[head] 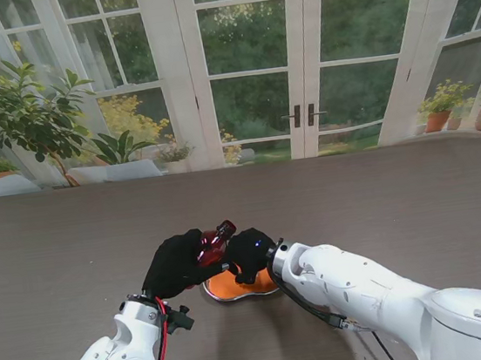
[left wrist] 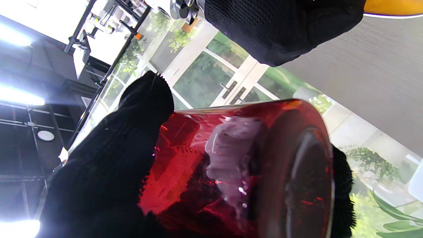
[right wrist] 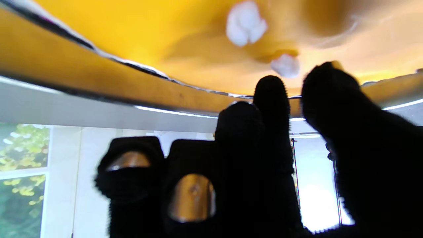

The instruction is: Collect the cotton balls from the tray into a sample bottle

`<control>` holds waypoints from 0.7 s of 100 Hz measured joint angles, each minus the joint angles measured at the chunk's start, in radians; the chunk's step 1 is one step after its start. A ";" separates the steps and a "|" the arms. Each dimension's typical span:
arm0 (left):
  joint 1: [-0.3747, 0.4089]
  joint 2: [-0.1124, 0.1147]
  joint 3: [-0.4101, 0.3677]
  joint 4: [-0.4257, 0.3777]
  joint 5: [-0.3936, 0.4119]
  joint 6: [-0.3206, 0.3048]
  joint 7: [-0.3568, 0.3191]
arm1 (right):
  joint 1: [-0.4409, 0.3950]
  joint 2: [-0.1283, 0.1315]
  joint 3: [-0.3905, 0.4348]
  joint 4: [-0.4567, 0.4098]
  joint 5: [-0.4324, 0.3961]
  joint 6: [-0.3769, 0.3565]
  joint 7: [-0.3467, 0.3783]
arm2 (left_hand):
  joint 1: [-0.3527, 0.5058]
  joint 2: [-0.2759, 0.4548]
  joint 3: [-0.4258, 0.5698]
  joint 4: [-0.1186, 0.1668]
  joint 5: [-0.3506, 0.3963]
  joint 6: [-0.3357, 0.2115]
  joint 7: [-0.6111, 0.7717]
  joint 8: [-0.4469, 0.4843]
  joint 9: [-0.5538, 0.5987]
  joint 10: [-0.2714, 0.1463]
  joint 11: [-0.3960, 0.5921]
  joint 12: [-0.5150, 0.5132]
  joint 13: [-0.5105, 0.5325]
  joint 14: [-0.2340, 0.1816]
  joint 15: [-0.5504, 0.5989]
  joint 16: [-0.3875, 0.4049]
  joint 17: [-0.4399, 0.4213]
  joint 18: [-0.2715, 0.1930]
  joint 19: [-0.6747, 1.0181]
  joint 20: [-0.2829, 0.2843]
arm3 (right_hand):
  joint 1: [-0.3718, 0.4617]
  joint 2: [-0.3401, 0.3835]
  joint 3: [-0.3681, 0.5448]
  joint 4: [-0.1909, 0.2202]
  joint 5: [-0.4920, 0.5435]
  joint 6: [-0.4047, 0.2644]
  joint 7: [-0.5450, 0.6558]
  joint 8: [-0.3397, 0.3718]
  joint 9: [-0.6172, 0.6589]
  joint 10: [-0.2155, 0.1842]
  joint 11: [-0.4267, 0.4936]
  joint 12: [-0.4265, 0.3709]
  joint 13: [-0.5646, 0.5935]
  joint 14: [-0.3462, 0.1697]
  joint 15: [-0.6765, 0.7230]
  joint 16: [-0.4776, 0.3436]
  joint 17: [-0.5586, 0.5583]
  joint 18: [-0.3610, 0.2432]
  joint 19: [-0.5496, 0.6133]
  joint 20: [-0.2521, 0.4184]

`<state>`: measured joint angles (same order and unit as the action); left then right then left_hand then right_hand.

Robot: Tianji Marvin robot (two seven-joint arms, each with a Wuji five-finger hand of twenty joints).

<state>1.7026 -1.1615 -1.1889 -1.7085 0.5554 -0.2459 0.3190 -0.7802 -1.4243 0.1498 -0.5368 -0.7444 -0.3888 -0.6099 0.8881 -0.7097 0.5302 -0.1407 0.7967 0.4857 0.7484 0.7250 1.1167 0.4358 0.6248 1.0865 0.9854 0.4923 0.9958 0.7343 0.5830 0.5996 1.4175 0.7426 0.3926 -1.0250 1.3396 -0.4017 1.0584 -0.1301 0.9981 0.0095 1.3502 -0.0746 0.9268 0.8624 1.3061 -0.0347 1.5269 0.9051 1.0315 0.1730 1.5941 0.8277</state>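
The left hand (head: 178,263) grasps the red bottle (head: 216,242), tilted, its neck pointing away from me toward the right hand (head: 249,253). That hand hangs over the orange tray (head: 233,287), fingers (right wrist: 271,96) nearly closed, just beside two cotton balls (right wrist: 246,23).

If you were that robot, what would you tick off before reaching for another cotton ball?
1. Sample bottle held by left hand: ok.
2. Bottle mouth open and facing the tray: cannot tell.
3. Cotton already inside bottle: ok, a white wad shows through the red glass.
4. Cotton balls left in orange tray: ok, two visible.
5. Right hand above the tray, holding nothing: ok; nothing shows between its fingertips.
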 measured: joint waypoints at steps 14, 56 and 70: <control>0.001 0.000 0.000 0.000 0.000 0.000 -0.001 | 0.005 0.000 -0.011 0.003 0.000 -0.007 0.006 | 0.000 0.000 0.000 0.000 0.000 0.000 0.000 0.000 0.000 0.000 0.000 0.000 0.000 0.000 0.000 0.000 0.000 0.000 0.000 0.000 | -0.008 -0.033 0.000 0.000 -0.001 0.013 -0.064 0.012 0.000 0.000 -0.003 0.003 0.000 0.000 0.000 0.000 0.000 0.000 0.000 0.000; 0.001 0.000 -0.004 0.000 0.000 -0.002 0.002 | 0.022 -0.033 -0.052 0.070 0.000 -0.028 -0.033 | 0.000 0.000 0.000 0.000 0.000 0.000 0.000 -0.001 0.000 0.000 0.000 0.002 0.000 0.000 0.000 0.000 0.000 0.000 0.000 0.000 | 0.038 -0.032 0.000 -0.002 -0.003 0.014 0.054 0.010 0.000 -0.001 0.012 0.007 0.000 0.000 0.015 0.008 0.000 0.004 0.008 0.001; 0.002 0.000 -0.006 0.000 0.000 -0.002 0.002 | 0.025 -0.040 -0.062 0.082 0.003 -0.035 -0.037 | 0.000 0.000 0.000 0.000 0.000 0.000 0.000 -0.001 0.002 0.000 -0.002 0.005 0.000 0.000 0.000 0.000 0.000 0.000 0.000 0.000 | 0.049 -0.010 0.001 -0.002 -0.002 0.014 0.074 0.010 0.001 -0.001 0.013 0.007 0.000 0.000 0.020 0.009 0.000 0.005 0.008 0.001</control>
<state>1.7051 -1.1613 -1.1945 -1.7090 0.5558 -0.2481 0.3209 -0.7547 -1.4643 0.0883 -0.4552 -0.7413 -0.4241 -0.6467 0.8881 -0.7097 0.5302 -0.1407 0.7967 0.4856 0.7487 0.7244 1.1189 0.4358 0.6230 1.0913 0.9856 0.4923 0.9958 0.7342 0.5830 0.5996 1.4175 0.7426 0.4416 -1.0347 1.3406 -0.4037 1.0561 -0.1165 1.0725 0.0193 1.3509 -0.0755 0.9402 0.8693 1.3061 -0.0347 1.5472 0.9137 1.0318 0.1784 1.6024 0.8290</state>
